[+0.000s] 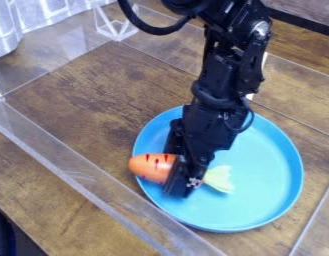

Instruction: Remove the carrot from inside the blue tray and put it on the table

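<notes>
**Robot arm clamped on a toy carrot at the edge of a blue plate**

A black robot arm reaches steeply down from the top of the view into a round, light-blue tray (267,165) that sits on a dark brown, wood-grain worktop (87,90). Its end effector (184,180) is closed tight around the middle of a small orange carrot (155,166), which lies on its side. The carrot's striped orange body sticks out to the left, over the tray's near-left rim. Its pale green leafy tip (222,180) shows on the right of the arm, lying against the tray floor. The carrot appears to be low, at or just above the tray surface, so it is not yet out of the tray.

A clear plastic barrier strip (73,165) runs diagonally across the worktop, close to the tray's left edge.

Judging the risks from here: the grip is on a short, rounded toy, so the carrot could pivot or slip out when lifted. A sideways move made too low could catch the raised rim and drag the tray along. The barrier strip leaves limited bare worktop on the near-left side for setting the carrot down.
</notes>
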You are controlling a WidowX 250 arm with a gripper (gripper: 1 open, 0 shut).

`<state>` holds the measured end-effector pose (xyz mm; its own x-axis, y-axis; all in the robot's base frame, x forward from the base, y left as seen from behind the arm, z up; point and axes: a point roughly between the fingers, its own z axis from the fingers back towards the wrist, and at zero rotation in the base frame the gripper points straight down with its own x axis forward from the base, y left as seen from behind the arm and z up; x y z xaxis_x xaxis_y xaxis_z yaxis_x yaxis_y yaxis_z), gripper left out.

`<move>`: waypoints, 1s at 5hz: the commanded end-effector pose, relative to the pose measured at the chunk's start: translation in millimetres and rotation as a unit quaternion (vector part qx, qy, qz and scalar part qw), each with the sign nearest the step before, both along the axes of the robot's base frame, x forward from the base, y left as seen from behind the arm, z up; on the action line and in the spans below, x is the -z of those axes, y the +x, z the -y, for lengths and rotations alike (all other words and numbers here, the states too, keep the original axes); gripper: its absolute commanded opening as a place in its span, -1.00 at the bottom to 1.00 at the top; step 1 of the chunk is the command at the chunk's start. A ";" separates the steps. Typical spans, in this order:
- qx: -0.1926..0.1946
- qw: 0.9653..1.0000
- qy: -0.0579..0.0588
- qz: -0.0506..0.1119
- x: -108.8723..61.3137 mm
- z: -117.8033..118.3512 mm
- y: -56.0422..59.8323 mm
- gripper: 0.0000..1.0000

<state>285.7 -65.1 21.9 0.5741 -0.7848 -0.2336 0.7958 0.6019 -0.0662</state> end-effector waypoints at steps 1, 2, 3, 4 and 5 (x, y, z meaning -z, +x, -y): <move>-0.009 1.000 0.004 -0.001 1.9 -14.4 4.2 -1.00; -0.008 1.000 0.005 -0.005 3.7 -17.1 4.9 -1.00; -0.008 1.000 0.008 -0.008 4.8 -19.8 5.5 -1.00; -0.007 1.000 0.010 -0.012 6.3 -22.6 6.1 -1.00; -0.007 1.000 0.012 -0.016 8.0 -25.6 6.7 -1.00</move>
